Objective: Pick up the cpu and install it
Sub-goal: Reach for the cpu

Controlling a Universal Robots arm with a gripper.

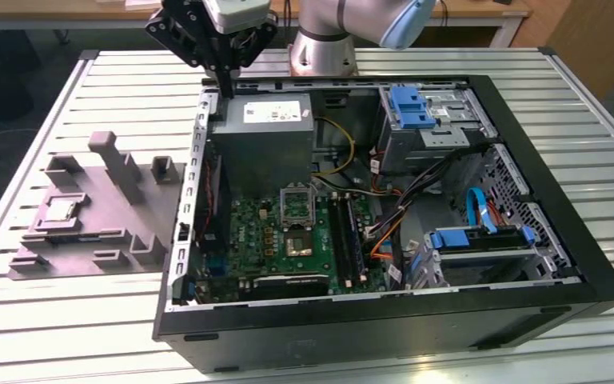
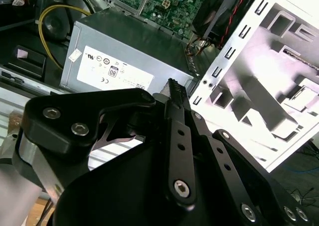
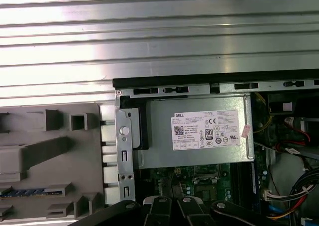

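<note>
The cpu (image 1: 60, 210) is a small pale square chip lying flat in a recess of the grey plastic tray (image 1: 93, 240), at the exterior view's left of the open computer case (image 1: 563, 240). My gripper (image 1: 225, 88) hangs above the far left corner of the case, over the grey power-supply box (image 1: 262, 144), well away from the cpu. In the second wrist view the gripper (image 2: 173, 84) has its black fingers pressed together with nothing between them. The dark metal-framed socket (image 1: 297, 202) sits on the green motherboard (image 1: 275, 240) just in front of the power supply.
The case holds yellow, black and orange cables (image 1: 339, 152), blue drive brackets (image 1: 412, 108) and a drive cage (image 1: 478, 248). Upright blocks (image 1: 115, 164) stand on the tray. Everything rests on a ribbed metal table (image 1: 73, 320). The arm's base (image 1: 323, 48) is behind the case.
</note>
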